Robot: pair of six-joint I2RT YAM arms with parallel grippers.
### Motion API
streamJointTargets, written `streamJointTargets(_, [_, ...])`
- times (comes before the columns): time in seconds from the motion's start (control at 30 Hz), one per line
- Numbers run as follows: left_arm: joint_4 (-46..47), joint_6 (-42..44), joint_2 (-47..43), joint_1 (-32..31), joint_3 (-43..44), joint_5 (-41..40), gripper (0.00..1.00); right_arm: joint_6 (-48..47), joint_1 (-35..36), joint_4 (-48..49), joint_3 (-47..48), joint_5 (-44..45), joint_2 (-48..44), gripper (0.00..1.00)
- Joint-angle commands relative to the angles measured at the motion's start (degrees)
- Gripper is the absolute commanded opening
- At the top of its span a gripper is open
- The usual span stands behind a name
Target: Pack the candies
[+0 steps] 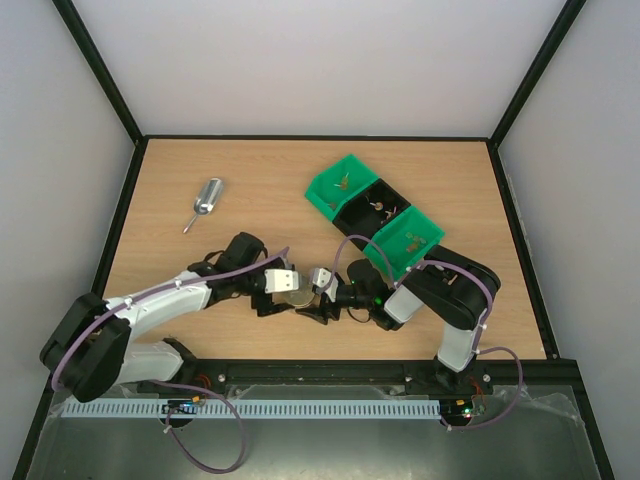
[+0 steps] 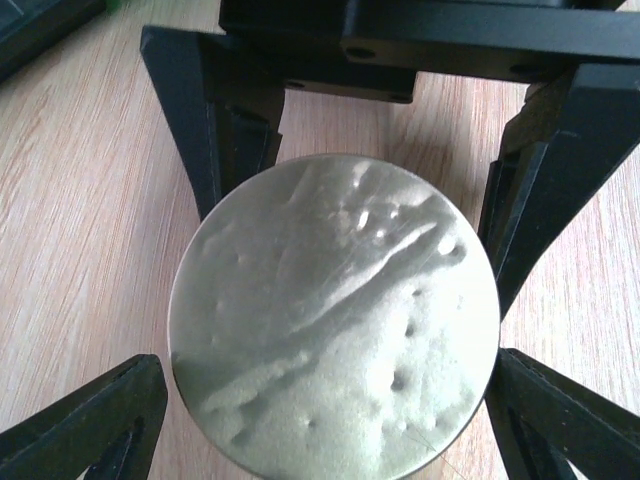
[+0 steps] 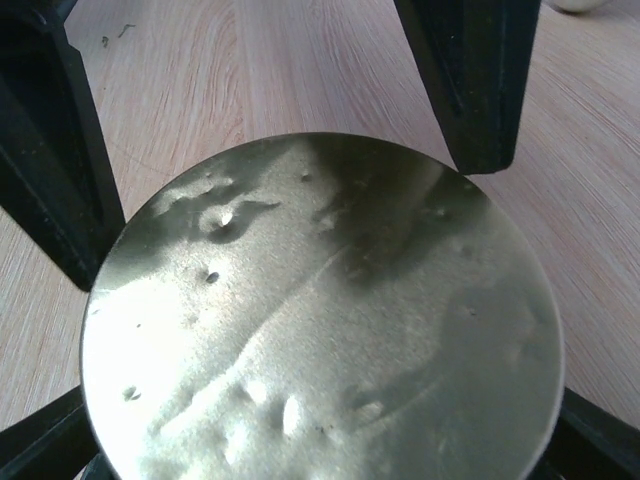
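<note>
A round tin [image 1: 293, 297] with a dented silvery lid [image 2: 335, 320] stands on the wooden table between both arms. My left gripper [image 2: 333, 400] straddles it, fingers wide, with a thin strip of wood showing beside the left finger. From the opposite side my right gripper [image 3: 325, 440] holds the tin [image 3: 320, 310] by its rim. Each wrist view shows the other gripper's black fingers [image 2: 215, 130] [image 3: 470, 80] across the lid. A few candies [image 1: 345, 182] lie as tiny specks in the bins at the back right.
A row of bins sits at the back right: a green bin [image 1: 330, 195], a black one [image 1: 362, 205] and another green one [image 1: 425, 232], close to the right arm's elbow. A small metal scoop [image 1: 207, 198] lies at the back left.
</note>
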Motion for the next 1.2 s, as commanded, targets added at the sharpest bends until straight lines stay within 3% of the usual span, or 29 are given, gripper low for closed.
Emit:
streamJointTargets(0.0, [-0.31, 1.32, -0.29, 2.99, 1.02, -1.69, 0.89, -3.21, 0.53, -4.11, -1.85, -2.18, -0.45, 0.47])
streamJointTargets(0.33, [3.07, -4.42, 2.03, 11.4, 1.41, -4.42, 0.89, -3.04, 0.48, -4.03, -2.21, -2.09, -0.86, 0.47])
streamJointTargets(0.4, [1.57, -4.99, 2.28, 13.52, 2.75, -3.18, 0.88, -2.52, 0.52, -3.94, -2.09, -1.27, -0.79, 0.47])
streamJointTargets(0.5, [-3.74, -0.22, -1.17, 14.4, 2.94, 4.92, 0.84, -0.71, 0.52, -4.1, -1.52, 1.33, -0.33, 0.47])
streamJointTargets(0.63, [-7.98, -2.76, -2.96, 8.21, 3.84, 6.19, 0.86, 1.61, 0.52, -4.15, -0.9, 4.64, -0.24, 0.47])
streamJointTargets(0.8, [-0.43, -14.95, -3.31, 1.37, 0.04, 1.95, 0.91, 2.54, 0.53, -3.75, -1.0, 5.88, 0.1, 0.48])
streamJointTargets(0.97, [4.63, -18.59, -2.04, -1.01, -1.08, -1.86, 0.91, 2.28, 0.49, -3.84, -1.14, 6.27, -0.16, 0.48])
streamJointTargets(1.17, [3.65, -18.92, 2.14, -2.09, 1.14, -3.26, 0.89, 2.37, 0.52, -3.93, -0.86, 5.86, 0.04, 0.48])
